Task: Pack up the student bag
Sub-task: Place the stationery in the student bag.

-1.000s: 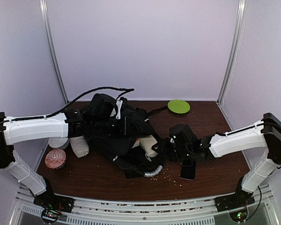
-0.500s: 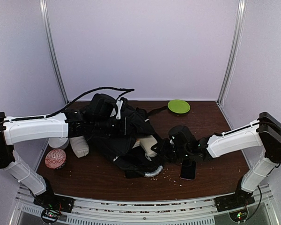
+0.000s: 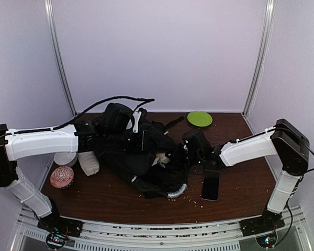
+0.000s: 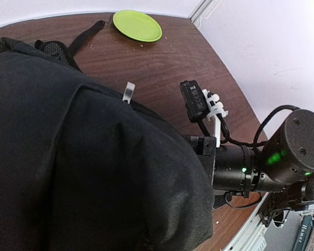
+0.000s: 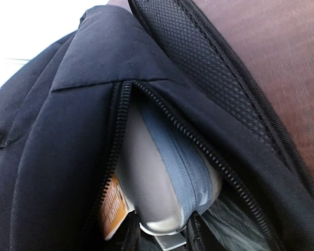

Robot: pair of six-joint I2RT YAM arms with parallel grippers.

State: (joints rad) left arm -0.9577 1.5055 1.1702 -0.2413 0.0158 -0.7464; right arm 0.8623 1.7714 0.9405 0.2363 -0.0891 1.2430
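Student bag (image 3: 141, 151): pinching its fabric with closed left jaws, clamping pale grey pouch (image 5: 152, 178) in zip opening with right jaws.

Robot-lab test cell, top external view: two white-and-black arms, left arm (image 3: 42, 144) & right arm (image 3: 248, 149), bolted to a metal rail (image 3: 162, 230) at the near edge of a brown wood-look table (image 3: 235, 130); plain pale walls (image 3: 162, 52) w/ aluminium corner posts (image 3: 60, 63) box in the bench; small boards (image 3: 56, 240) w/ lit LEDs sit by the arm bases; loose black cable (image 3: 110, 99) loops above
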